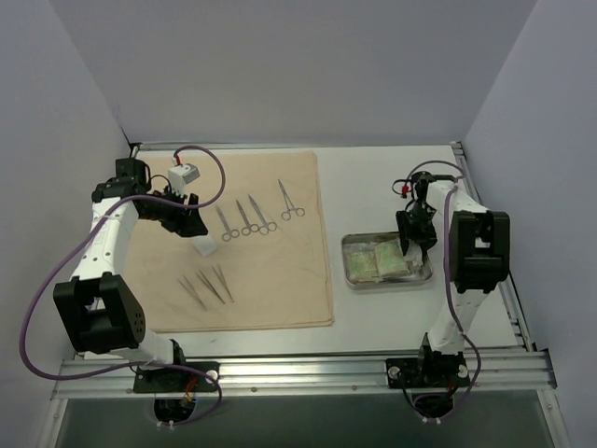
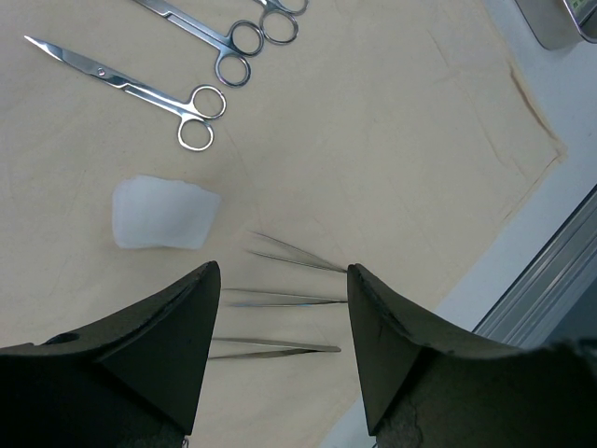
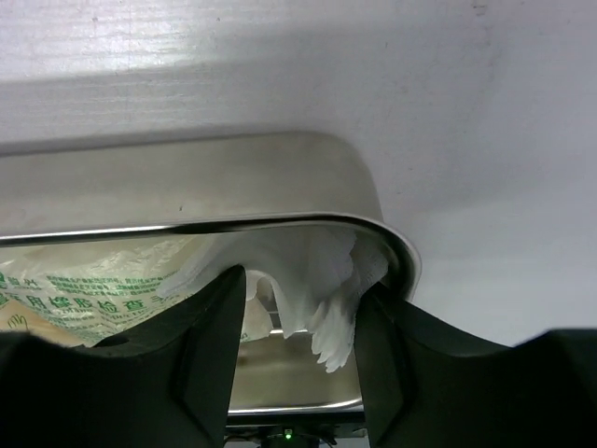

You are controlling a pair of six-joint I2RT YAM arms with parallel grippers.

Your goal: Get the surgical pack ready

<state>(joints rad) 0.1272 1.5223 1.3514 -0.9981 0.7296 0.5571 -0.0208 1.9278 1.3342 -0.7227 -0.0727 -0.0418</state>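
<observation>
Hovering over the beige cloth, the left gripper holds its jaws apart and empty. They hide the ends of 3 tweezers lying beside a white gauze pad. 4 ring-handled tools lie farther up the cloth, some cut off in the left wrist view. The right gripper sits at a corner of the steel tray, jaws apart around crumpled white gauze; whether they touch it is unclear. Green packets lie in the tray, right of the cloth.

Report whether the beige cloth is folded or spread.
Spread: the cloth lies flat, with ring-handled tools and tweezers on it.
</observation>
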